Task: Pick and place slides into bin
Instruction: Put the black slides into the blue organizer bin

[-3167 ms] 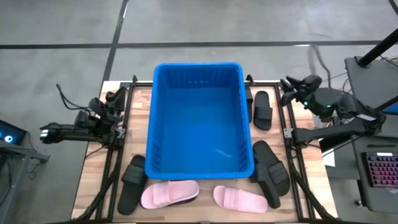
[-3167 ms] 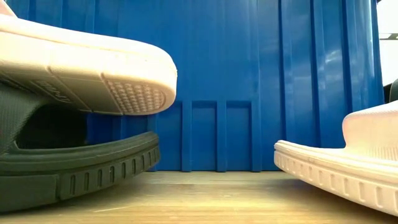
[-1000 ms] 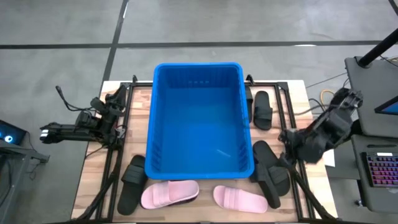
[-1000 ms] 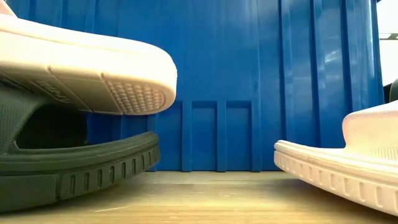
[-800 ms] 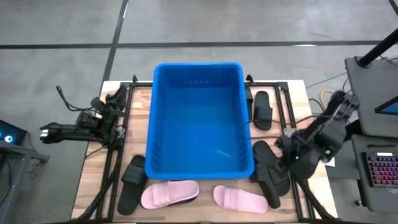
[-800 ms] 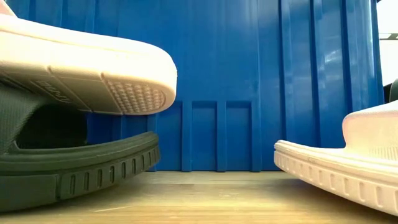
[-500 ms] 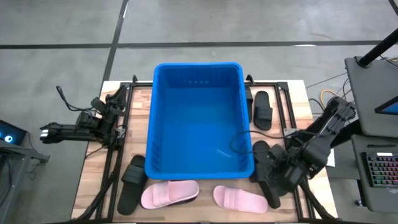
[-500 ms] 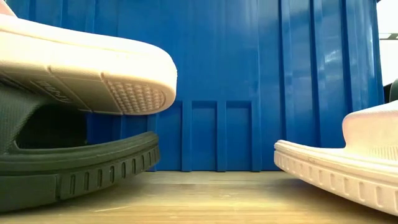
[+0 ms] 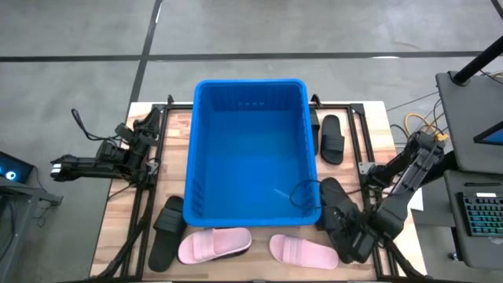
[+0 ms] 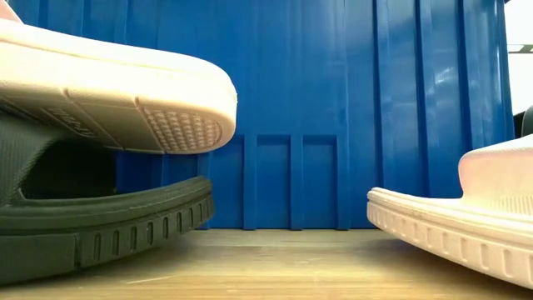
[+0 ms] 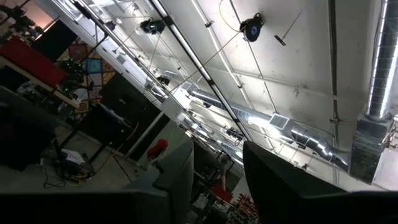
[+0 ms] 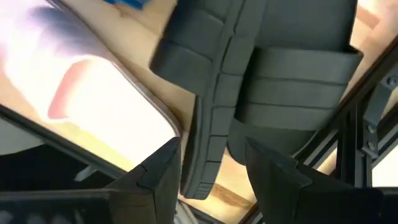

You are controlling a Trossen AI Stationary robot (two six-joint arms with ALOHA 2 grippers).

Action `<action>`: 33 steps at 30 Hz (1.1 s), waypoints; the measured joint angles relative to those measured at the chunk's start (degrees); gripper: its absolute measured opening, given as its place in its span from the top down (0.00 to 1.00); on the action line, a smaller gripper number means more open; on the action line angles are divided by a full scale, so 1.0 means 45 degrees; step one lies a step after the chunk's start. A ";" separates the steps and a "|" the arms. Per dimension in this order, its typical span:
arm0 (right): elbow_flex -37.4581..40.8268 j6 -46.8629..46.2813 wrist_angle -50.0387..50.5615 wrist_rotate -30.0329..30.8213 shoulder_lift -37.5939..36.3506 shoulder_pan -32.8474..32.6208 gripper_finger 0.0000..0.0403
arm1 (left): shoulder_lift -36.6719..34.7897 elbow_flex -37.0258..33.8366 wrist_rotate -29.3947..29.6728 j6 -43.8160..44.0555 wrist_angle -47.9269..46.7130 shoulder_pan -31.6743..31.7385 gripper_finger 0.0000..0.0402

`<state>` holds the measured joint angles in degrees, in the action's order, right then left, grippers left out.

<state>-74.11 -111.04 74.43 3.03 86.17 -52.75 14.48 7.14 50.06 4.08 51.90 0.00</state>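
Observation:
The blue bin stands mid-table; nothing shows inside it. Two black slides lie side by side at its near right corner, also seen in the right wrist view. My right gripper is open and hangs just over their near ends, pointing down. Another black slide lies at the far right and one more at the near left. A pink slide rests on yet another black one. A second pink slide lies near the front edge. My left gripper is open, parked at the table's left side.
Black frame rails run along both sides of the bin. A thin cable loops over the bin's near right corner. In the low view the pink slides and the bin wall fill the picture. A keyboard lies off the table's right.
My right arm has swung from the table's right side toward the near edge and come down over the pair of black slides, tipping to point downward. The slides and the bin have stayed where they were.

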 joint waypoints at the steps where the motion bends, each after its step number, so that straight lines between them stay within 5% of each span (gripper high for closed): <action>1: 0.0000 0.0000 0.0000 0.0000 0.0172 -0.0064 0.59 | 0.0007 0.0000 -0.0003 0.0000 0.0001 0.0000 0.69; 21: 0.0063 -0.1013 -0.0155 0.0010 0.2236 -0.0254 0.59 | 0.0024 -0.0005 -0.0003 -0.0064 -0.0034 0.0001 0.69; 33: 0.1519 -0.1354 -0.1846 0.0301 0.1521 -0.0254 0.44 | 0.0024 -0.0005 0.0021 -0.0068 -0.0029 -0.0001 0.69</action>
<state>-67.27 -117.13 66.13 4.38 93.01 -53.89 14.59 7.11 50.15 3.77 51.77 -0.01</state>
